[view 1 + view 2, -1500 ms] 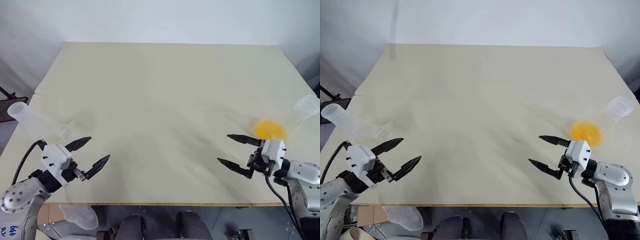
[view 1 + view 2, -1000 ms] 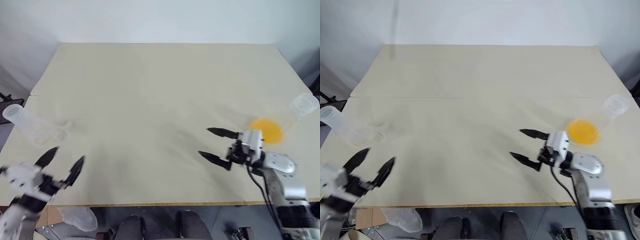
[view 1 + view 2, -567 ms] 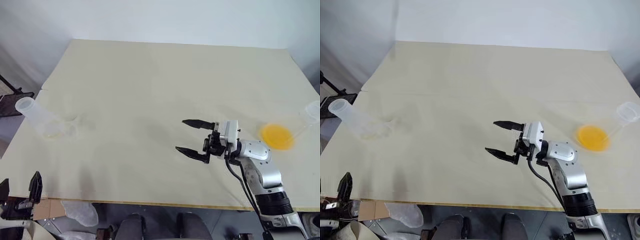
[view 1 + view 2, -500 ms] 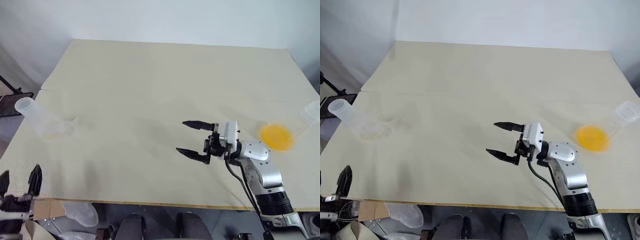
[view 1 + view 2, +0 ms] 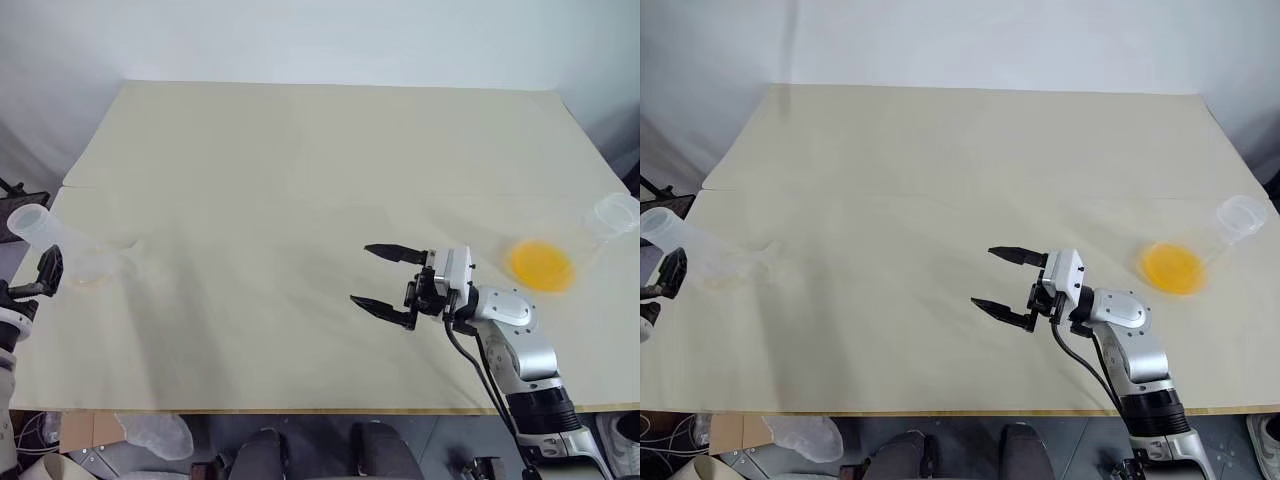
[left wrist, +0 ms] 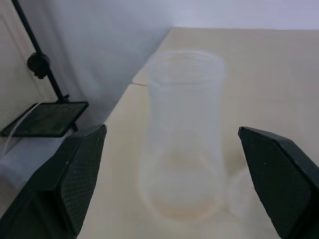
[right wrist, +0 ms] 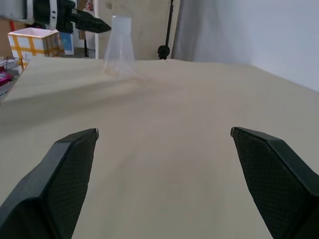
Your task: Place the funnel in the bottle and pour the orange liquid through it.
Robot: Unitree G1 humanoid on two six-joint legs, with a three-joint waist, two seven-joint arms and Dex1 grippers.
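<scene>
While nothing is yet gripped, the layout reads as a two-station setup on the table (image 5: pixel 300 150): receiving glassware at the far left edge of the head frame, source liquid at the far right. The bottle (image 5: pixel 60 250) stands at mid-left, neck up and flared base on the tabletop, which suits it for taking a stem. Just beside its base lies a faint see-through shape, probably the funnel (image 5: pixel 128 255), though too pale to confirm; in the left wrist view it appears as a blurred cone (image 6: pixel 244 196) next to the base of the bottle (image 6: pixel 182 139). The left gripper (image 5: pixel 45 272) sits at the left border, level with the bottle, fingers spread wide with the bottle framed between them in its own wrist view; judged as lining up on the glassware there, no contact visible. The orange liquid (image 5: pixel 541 265) pools in the other flask (image 5: pixel 590 235) at mid-right, which stands upright on its base. The right gripper (image 5: pixel 385 283) hovers over bare table at lower centre, fingers spread and empty, pointing toward frame left and well apart from that flask; likely parked until the funnel is seated. Funnel placement not yet done; pouring not started.
</scene>
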